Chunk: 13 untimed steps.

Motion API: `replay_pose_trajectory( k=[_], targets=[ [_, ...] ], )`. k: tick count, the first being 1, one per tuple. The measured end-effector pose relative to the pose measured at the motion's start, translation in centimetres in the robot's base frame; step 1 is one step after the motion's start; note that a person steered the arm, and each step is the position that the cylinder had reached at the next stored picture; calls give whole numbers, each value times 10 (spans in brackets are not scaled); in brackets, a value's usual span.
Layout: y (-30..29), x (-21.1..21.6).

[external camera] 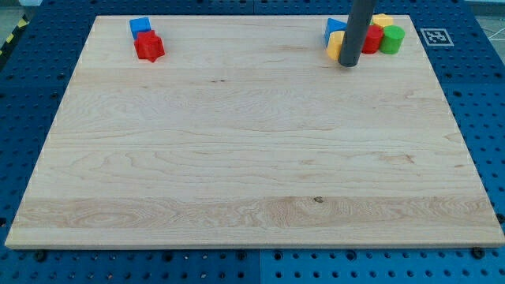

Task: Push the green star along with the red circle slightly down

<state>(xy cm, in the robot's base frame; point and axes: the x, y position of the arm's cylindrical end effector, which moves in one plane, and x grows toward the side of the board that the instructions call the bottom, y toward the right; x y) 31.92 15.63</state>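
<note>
my tip (348, 65) sits at the cluster's left | green star block (391, 38) + red circle block (371, 41) just right of it, up top | no jaws, just a rod

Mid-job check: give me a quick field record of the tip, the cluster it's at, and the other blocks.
tip: my tip, top right of board, in front of the cluster
cluster: green block, red block, yellow block, second yellow block, blue block, packed together, shapes unclear
elsewhere: blue cube touching red star, top left
surface: wooden board
</note>
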Motion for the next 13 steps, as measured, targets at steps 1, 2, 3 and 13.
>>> replay_pose_trajectory(
  k=[1,2,3,13],
  targets=[
    [0,0],
    [-6,5],
    [-72,5],
    [-9,-118]
  ],
)
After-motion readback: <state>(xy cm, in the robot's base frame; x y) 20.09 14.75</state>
